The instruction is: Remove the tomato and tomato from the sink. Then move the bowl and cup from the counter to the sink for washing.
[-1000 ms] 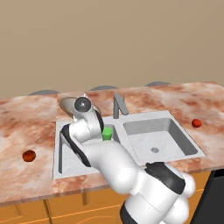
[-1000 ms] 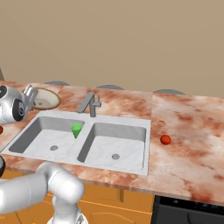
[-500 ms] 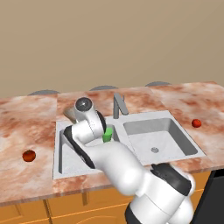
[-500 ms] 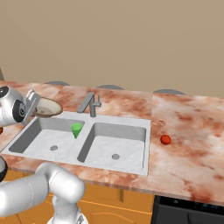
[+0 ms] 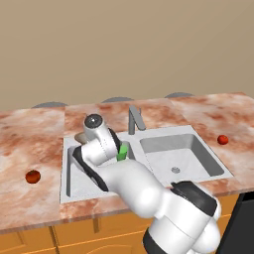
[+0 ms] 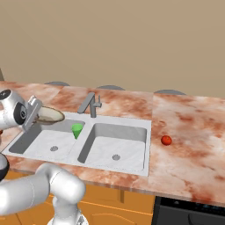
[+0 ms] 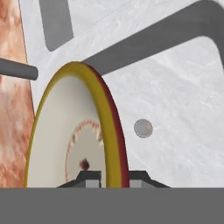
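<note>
My gripper [image 6: 36, 112] is shut on the rim of the tan-brown bowl [image 6: 50, 115] and holds it tilted over the back edge of the left basin of the sink [image 6: 148, 132]. In the hand view the bowl [image 7: 74, 131] stands on edge between my fingertips [image 7: 89, 177], above the basin floor and its drain [image 7: 143, 128]. The green cup [image 6: 77, 130] sits inside the left basin near the divider, and it is partly hidden by my arm as cup [image 5: 122, 151]. One tomato [image 5: 32, 176] lies on the counter left of the sink, the other tomato [image 6: 166, 140] to its right.
The grey faucet [image 6: 90, 104] rises behind the divider, close to the right of the held bowl. The right basin [image 5: 173, 154] holds nothing. The marbled counter [image 6: 193, 132] stretches wide to the right; my arm covers much of the left basin in the left base view.
The gripper has carried the bowl forward and down, from over the counter behind the sink to above the left basin's back edge. Cup and tomatoes have stayed put.
</note>
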Tool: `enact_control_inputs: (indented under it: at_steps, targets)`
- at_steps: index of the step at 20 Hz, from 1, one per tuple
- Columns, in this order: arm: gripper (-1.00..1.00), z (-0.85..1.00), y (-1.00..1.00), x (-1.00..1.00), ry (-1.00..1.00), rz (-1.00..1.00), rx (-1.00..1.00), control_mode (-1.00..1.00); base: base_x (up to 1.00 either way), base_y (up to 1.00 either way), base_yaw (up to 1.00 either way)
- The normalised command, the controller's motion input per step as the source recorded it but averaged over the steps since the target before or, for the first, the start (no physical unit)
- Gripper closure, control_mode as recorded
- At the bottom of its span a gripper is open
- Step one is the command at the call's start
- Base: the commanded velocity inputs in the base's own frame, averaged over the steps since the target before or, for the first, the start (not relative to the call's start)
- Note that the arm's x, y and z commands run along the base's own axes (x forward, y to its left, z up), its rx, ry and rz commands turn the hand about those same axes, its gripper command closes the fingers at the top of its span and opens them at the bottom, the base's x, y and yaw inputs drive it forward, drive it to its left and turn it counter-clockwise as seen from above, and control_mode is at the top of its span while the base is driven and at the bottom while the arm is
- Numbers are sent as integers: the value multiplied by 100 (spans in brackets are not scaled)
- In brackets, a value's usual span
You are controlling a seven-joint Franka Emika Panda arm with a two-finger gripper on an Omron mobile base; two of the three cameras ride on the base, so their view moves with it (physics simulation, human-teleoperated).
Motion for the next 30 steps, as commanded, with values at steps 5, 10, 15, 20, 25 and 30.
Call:
enact_control_inputs:
  at_steps: [5,10,15,20,25,30]
  targets:
    - [100,-38,17,-3,0,-10,0,-100,0,0,0]
    - [100,-31,10,-6,0,-10,0,-100,0,0,0]
    - [100,-24,15,-13,0,-9,0,-100,0,0,0]
    - [100,-19,16,-7,0,-9,0,-100,0,0,0]
    - [100,-23,14,0,0,-8,0,-100,0,0,0]
    - [100,-24,16,2,1,-7,0,-100,0,0,0]
